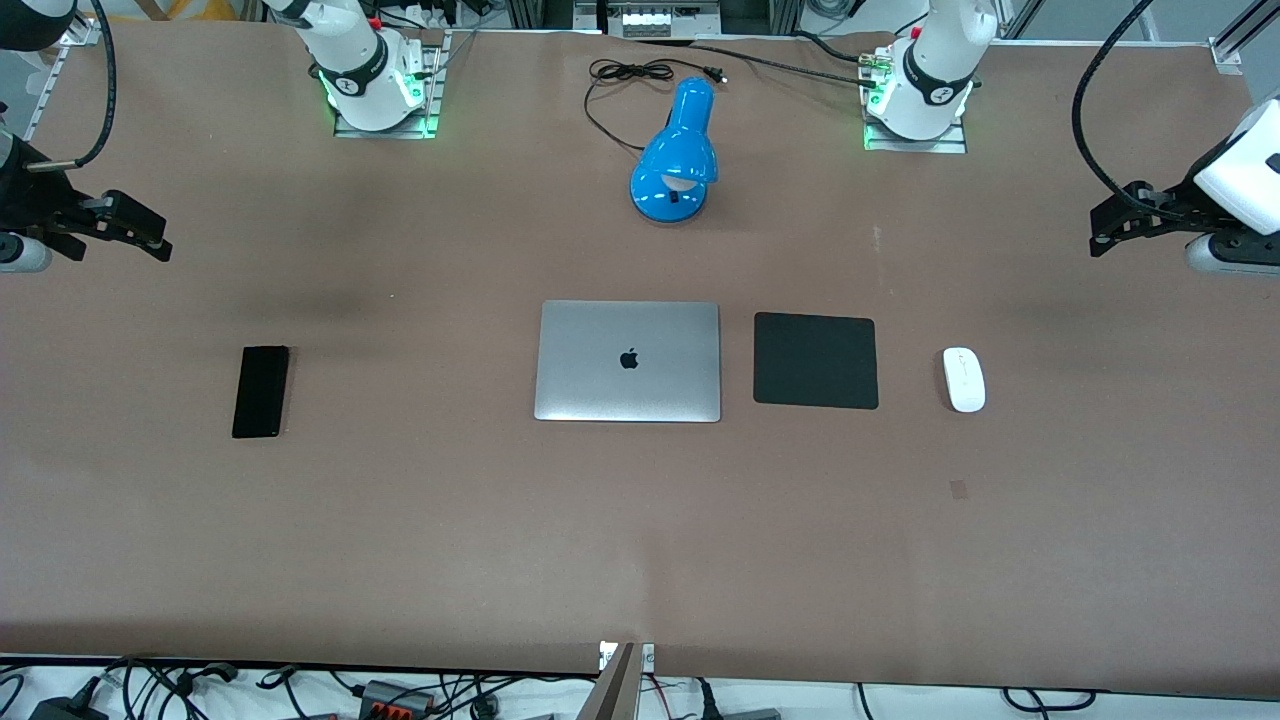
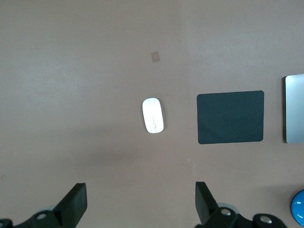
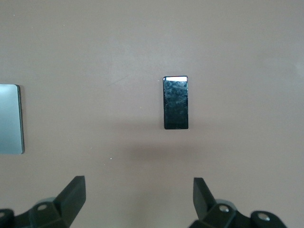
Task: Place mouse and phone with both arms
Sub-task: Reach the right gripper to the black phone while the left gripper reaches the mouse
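The white mouse (image 1: 964, 379) lies on the brown table toward the left arm's end, beside the black square pad (image 1: 815, 360); it also shows in the left wrist view (image 2: 153, 116). The black phone (image 1: 261, 391) lies flat toward the right arm's end and shows in the right wrist view (image 3: 175, 102). My left gripper (image 1: 1102, 230) hangs open and empty high over the table's edge at the left arm's end (image 2: 140, 194). My right gripper (image 1: 155, 238) hangs open and empty high over the right arm's end (image 3: 138, 190). Neither gripper touches anything.
A closed silver laptop (image 1: 628, 361) lies mid-table between phone and pad. A blue desk lamp (image 1: 678, 155) with a black cord stands farther from the front camera than the laptop. A small brown patch (image 1: 959, 488) lies nearer the camera than the mouse.
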`<state>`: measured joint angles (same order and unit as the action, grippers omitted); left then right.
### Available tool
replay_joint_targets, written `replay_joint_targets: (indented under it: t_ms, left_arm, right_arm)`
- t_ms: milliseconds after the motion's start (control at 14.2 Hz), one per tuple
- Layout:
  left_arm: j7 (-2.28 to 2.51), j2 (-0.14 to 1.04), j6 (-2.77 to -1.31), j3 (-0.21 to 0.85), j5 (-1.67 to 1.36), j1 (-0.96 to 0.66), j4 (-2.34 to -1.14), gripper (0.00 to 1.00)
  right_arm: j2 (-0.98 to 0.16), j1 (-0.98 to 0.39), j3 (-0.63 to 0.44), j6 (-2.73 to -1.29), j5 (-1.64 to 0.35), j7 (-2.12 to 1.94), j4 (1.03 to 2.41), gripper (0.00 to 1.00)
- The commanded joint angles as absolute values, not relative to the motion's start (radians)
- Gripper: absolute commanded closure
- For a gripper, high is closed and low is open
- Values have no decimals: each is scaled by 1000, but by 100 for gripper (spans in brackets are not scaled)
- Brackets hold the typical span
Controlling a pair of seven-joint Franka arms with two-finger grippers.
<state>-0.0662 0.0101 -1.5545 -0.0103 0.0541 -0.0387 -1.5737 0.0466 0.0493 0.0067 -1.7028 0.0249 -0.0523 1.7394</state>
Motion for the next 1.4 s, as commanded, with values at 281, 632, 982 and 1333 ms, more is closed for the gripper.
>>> replay_joint_targets:
  t_ms: [281,632,982,1333]
  left_arm:
    - [-67,12,-1554,-11,54,-40,-1568,0]
    - [-66,147,-1470,-11,57,-46,-1442,0]
    - [-66,302,-1450,-21,67,-23,-1456,0]
    - [-43,327,-1859,-20,58,12,-1771,0]
  right_arm:
    - [61,48,8,-1695,29,-41,1743,0]
    - [20,51,8,-1687,43,-54,1749,0]
    - [-99,60,2,-1704,46,-41,1749,0]
    - [-245,78,-2,-1827,118,-40,1753,0]
